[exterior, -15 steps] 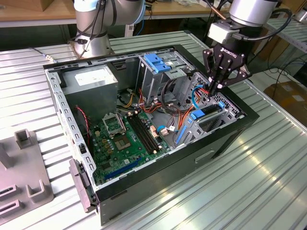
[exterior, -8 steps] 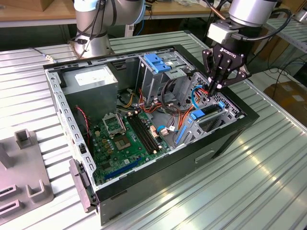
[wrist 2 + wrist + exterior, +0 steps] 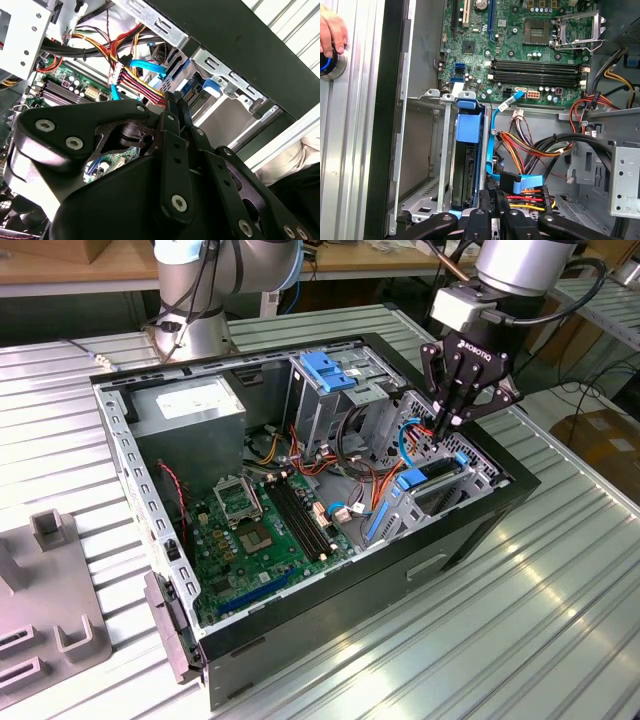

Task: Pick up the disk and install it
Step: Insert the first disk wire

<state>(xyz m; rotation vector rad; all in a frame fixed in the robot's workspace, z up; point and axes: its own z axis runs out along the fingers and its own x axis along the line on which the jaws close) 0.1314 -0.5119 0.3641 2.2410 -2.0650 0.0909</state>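
Although its grey metal body is mostly hidden, I make out the disk [image 3: 466,177] standing on edge in the drive bay at the front corner of the open black desktop computer case [image 3: 420,570], its blue plastic rail [image 3: 469,126] facing up between the bay's metal walls. It looks seated already, long axis running down into the bay. My black gripper [image 3: 447,421] hangs directly over that corner, so the disk lies just below and slightly to one side of the fingertips, close by them. The fingers [image 3: 176,107] are nearly closed, most likely with something thin between them, next to the bundle of red, yellow and blue cables [image 3: 525,185]. From the exterior view I get the gripper's place over the case. The first wrist view gives me the disk in its slot, the green motherboard [image 3: 520,45] beyond, and a person's hand [image 3: 332,27] resting on a round button outside the case.
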